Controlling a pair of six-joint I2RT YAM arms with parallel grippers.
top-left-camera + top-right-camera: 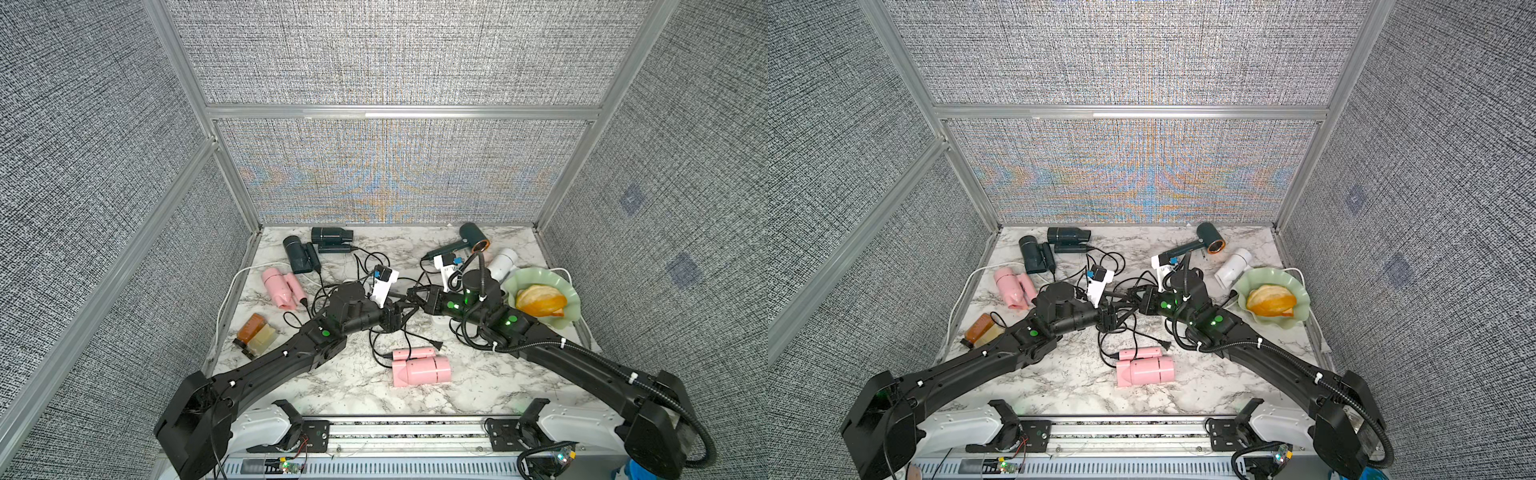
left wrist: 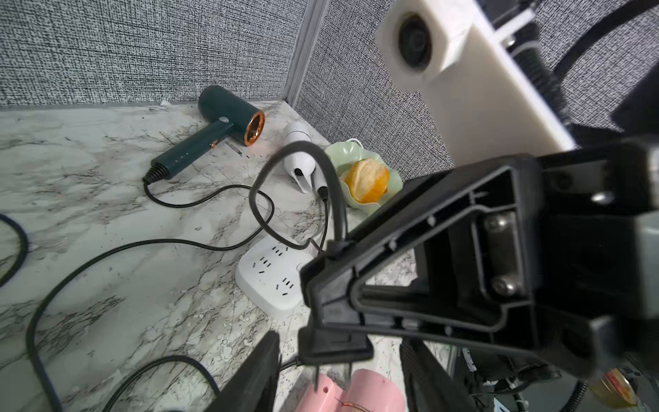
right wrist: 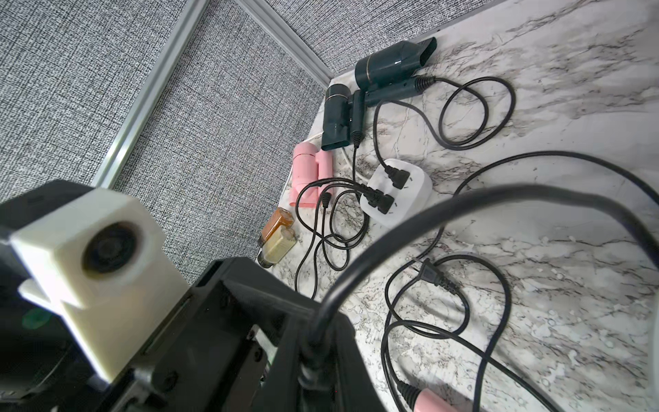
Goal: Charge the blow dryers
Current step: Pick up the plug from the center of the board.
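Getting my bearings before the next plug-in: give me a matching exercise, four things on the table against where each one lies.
Things: 1 white blow dryer; 2 copper-ringed blow dryer; 3 amber bottle; 4 nearer pink blow dryer.
Places: A left edge of the table; B front middle; C beside the green dish; D back right.
Pairs: 1-C, 2-D, 3-A, 4-B.

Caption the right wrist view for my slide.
Three plugs seated in the white power strip; a fourth plug lies loose on the marble table.
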